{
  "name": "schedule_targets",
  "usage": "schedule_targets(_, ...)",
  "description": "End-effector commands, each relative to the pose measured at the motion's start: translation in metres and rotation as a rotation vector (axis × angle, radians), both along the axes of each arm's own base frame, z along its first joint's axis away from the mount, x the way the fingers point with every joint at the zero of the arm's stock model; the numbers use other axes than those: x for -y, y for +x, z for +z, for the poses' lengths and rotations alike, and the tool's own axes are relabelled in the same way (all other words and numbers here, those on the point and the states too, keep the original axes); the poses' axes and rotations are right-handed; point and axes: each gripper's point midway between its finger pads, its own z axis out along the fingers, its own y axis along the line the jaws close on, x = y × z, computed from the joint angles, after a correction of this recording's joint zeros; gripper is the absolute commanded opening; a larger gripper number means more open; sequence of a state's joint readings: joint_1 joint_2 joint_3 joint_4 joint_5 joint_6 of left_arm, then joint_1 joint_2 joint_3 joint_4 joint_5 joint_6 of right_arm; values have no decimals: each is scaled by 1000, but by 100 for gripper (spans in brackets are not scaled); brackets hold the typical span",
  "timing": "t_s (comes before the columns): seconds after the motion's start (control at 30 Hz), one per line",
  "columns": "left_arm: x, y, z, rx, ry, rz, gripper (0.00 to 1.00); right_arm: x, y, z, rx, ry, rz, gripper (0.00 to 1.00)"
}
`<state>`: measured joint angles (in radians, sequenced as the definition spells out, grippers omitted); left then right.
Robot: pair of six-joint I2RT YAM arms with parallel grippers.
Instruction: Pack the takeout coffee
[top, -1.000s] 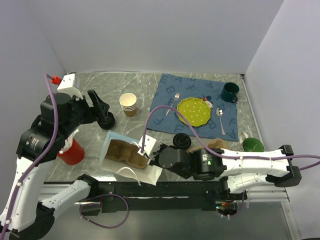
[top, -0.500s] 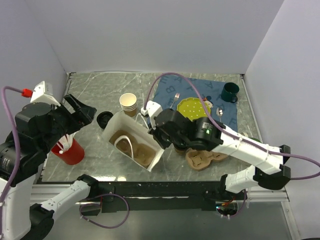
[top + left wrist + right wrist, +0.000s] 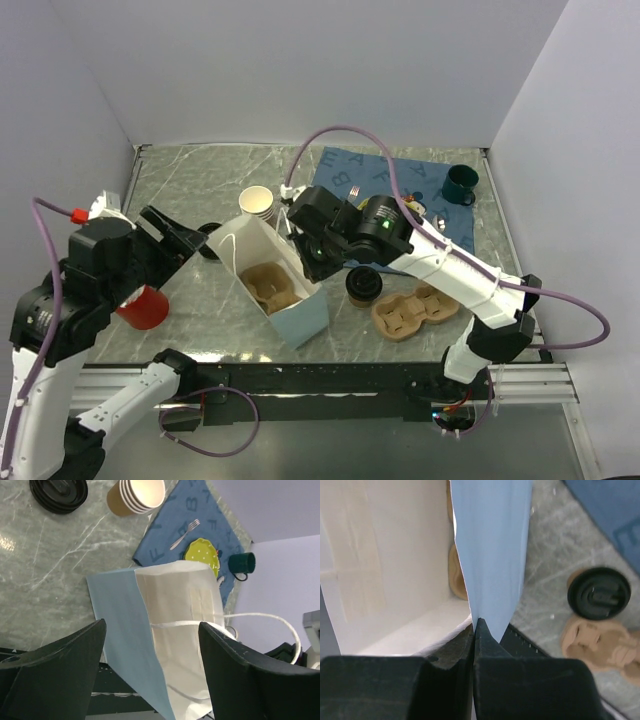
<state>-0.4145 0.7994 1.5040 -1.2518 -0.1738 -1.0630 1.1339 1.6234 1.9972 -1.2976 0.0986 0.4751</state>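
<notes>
The takeout coffee (image 3: 364, 283), a brown cup with a black lid, stands on the marble just right of the paper bag (image 3: 285, 300); it also shows in the right wrist view (image 3: 600, 594). The bag is light blue and white, stands open, and holds a brown cup carrier (image 3: 272, 288). My right gripper (image 3: 303, 262) is shut on the bag's light blue wall (image 3: 490, 545) at its rim. My left gripper (image 3: 195, 238) is open and empty to the left of the bag (image 3: 165, 630), not touching it.
A second brown carrier (image 3: 413, 312) lies right of the coffee. A stack of cream cups (image 3: 258, 203) and another black lid (image 3: 208, 240) sit behind the bag. A green mug (image 3: 460, 183) stands on the blue placemat (image 3: 440, 175). A red cup (image 3: 140, 307) stands at the left.
My right gripper has pulled the bag upright and swung it round by its wall. My left arm has shifted only a little, still open.
</notes>
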Motion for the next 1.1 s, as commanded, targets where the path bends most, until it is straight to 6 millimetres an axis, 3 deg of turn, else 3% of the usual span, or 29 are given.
schedule_targets(0.0,9,11,-6,19,-48,3,80,18,-18,-11,-116,-5,-86,3)
schedule_targets(0.07,14,16,-20,4,-48,-12,80,15,-20,-12,-130,12,-93,4)
schedule_targets(0.17,21,25,-32,7,-55,-25,80,13,-22,-15,-148,25,-102,15)
schedule_targets(0.33,27,36,-47,6,-60,-33,79,13,-25,-7,-140,71,-80,39)
schedule_targets(0.4,29,39,-53,2,-49,-42,79,19,-27,6,-109,98,-54,49)
schedule_targets(0.53,29,44,-60,-4,-12,-54,79,27,-28,37,-16,155,40,53)
schedule_targets(0.6,26,45,-66,-18,19,-48,79,28,-26,66,90,215,150,56)
schedule_targets(0.7,14,49,-77,-39,73,6,78,31,1,105,287,284,215,59)
schedule_targets(0.8,1,45,-94,-101,123,59,74,20,33,122,473,274,278,59)
schedule_targets(0.97,4,46,-104,-150,139,51,74,-4,80,104,566,209,371,60)
schedule_targets(1.03,8,51,-102,-134,128,37,73,-4,101,116,579,261,335,60)
schedule_targets(1.07,11,52,-101,-132,119,31,72,-9,109,110,554,271,340,60)
